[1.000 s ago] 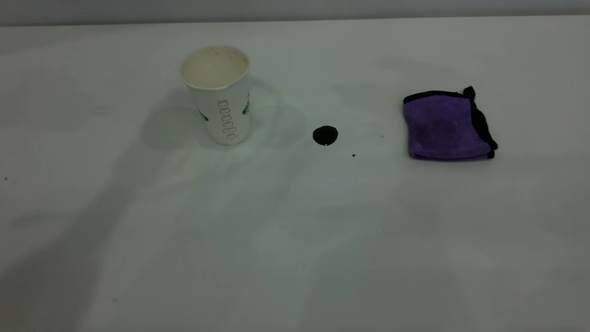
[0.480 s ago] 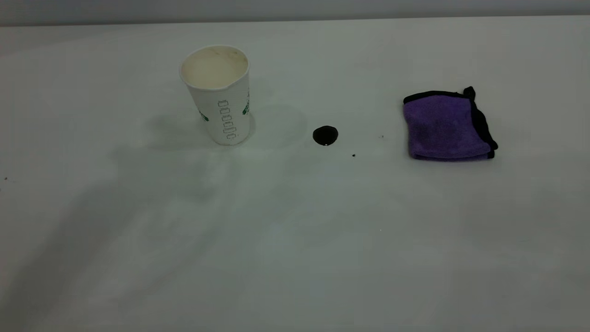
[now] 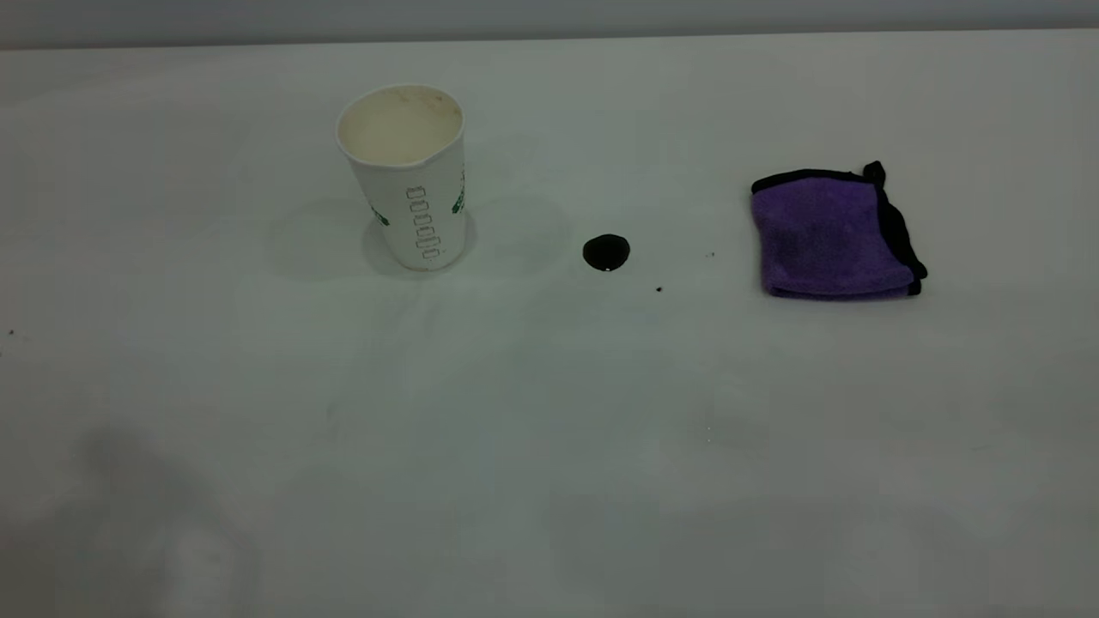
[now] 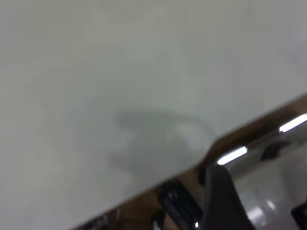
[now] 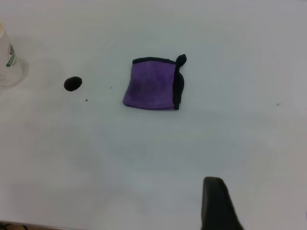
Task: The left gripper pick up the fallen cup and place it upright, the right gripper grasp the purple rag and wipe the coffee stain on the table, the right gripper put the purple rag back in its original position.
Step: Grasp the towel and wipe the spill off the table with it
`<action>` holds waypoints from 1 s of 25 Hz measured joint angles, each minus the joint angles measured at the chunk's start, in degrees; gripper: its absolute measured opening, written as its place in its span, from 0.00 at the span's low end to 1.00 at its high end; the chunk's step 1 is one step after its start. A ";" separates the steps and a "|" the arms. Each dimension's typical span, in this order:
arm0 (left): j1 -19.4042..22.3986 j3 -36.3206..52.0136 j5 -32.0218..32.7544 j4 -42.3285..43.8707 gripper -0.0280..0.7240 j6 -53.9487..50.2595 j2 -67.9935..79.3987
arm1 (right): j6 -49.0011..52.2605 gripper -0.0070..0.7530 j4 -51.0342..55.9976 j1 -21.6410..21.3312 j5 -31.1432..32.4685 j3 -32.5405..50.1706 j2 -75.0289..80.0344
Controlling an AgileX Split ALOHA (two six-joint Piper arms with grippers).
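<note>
Cup [image 3: 410,176] upright, rag [image 3: 831,234] untouched; both grippers mostly out of frame, open.

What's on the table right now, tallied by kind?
Paper cup, upright: 1
Coffee stain: 1
Purple rag, folded: 1
Total: 3

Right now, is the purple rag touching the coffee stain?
Apart. The exterior view shows bare table between the coffee stain and the purple rag; the right wrist view shows the same gap.
</note>
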 joint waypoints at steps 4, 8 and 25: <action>0.00 11.96 -0.57 0.00 0.65 0.00 -9.53 | 0.00 0.64 0.00 0.00 0.00 0.00 0.00; 0.00 21.63 -3.87 0.00 0.65 0.00 -17.75 | 0.00 0.64 0.02 0.00 0.00 0.00 0.00; 2.16 28.76 -3.82 -0.28 0.65 -0.04 -38.61 | 0.00 0.64 9.24 0.00 -0.90 -0.82 0.86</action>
